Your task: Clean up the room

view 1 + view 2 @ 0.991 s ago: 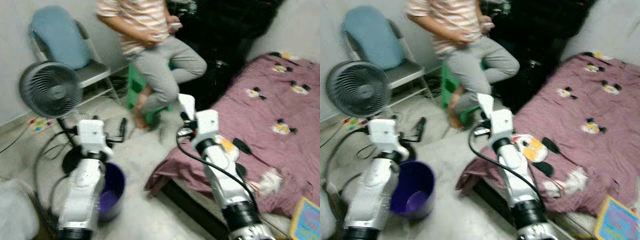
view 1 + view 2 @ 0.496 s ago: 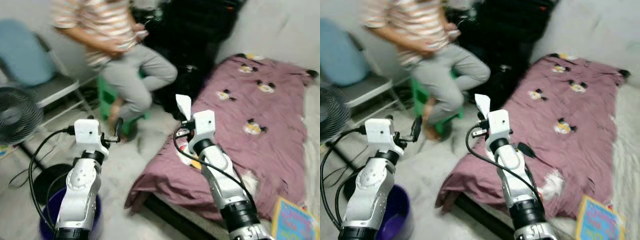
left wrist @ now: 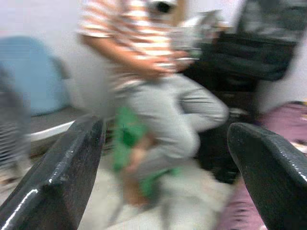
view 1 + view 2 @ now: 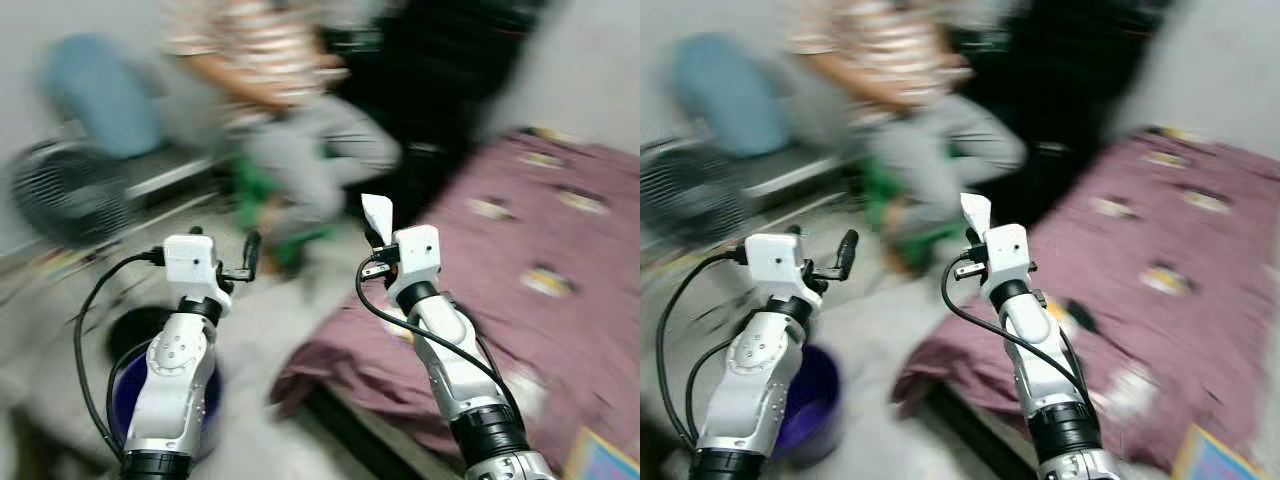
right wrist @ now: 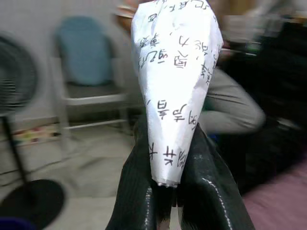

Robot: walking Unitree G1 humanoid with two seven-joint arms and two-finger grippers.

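Blurred by camera motion, the bedroom shows a bed point(image 4: 560, 300) with a purple cover at 3 o'clock, a fan point(image 4: 70, 190) and a chair point(image 4: 110, 110) at 10 o'clock, and a seated person point(image 4: 290, 110) in a striped shirt at 12 o'clock. A purple bin point(image 4: 125, 385) stands on the floor at 8 o'clock, partly behind the left arm.

The right end effector point(image 5: 165, 201) is pinching a white printed wrapper point(image 5: 175, 81) between its pressed-together fingers, held up near the middle of the head views. The left end effector point(image 3: 165, 158) is spread wide and holds nothing, pointing toward the person.

The wrapper looks gripped only at its bottom tip, so a quick swing of the arm or a jolt while turning could let it slip out and fall to the floor. With the person close ahead and the view smeared, either arm could also brush their leg. The bin lies low and half hidden, so a drop from this height may miss it.
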